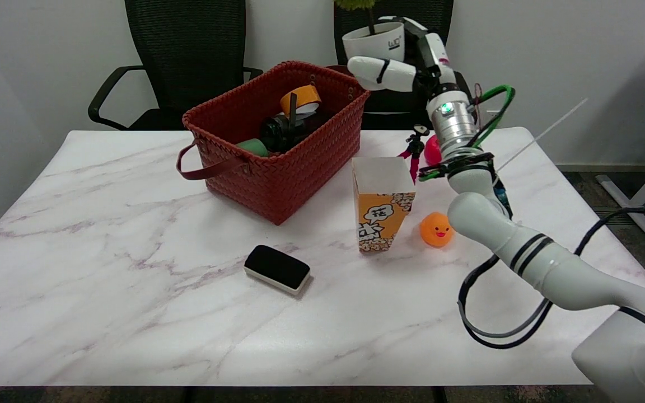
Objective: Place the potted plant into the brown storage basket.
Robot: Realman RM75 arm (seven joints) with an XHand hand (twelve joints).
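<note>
**Potted plant held aloft beside the basket's far corner**

The potted plant (372, 38) is gripped by the right hand (406, 61) and is carried in the air, clear of the table (104, 268). The white pot is cradled from the front and from the side: one thick white finger (381, 71) is laid across the front of the pot's lower part, while the rest of the hand is wrapped against the pot's right flank. Only the lowest part of the green foliage is seen, the top being cut off by the frame edge.

The brown storage basket (277, 168) is placed to the lower left of the hand, its far right corner lying just below the supporting finger. The pot is not inside it. Within the basket a roll of orange tape (300, 99), a dark round object (280, 133) and a green item (253, 147) are seen.

Below the hand, toward the camera, a popcorn box (382, 204) is stood upright. An orange rubber duck (436, 229) is set beside the forearm, right of the box. A small pink-and-black tripod (414, 151) and a pink ball (432, 150) are found directly beneath the wrist. A black-and-white eraser (276, 268) is laid well apart, nearer the table's near edge.
</note>
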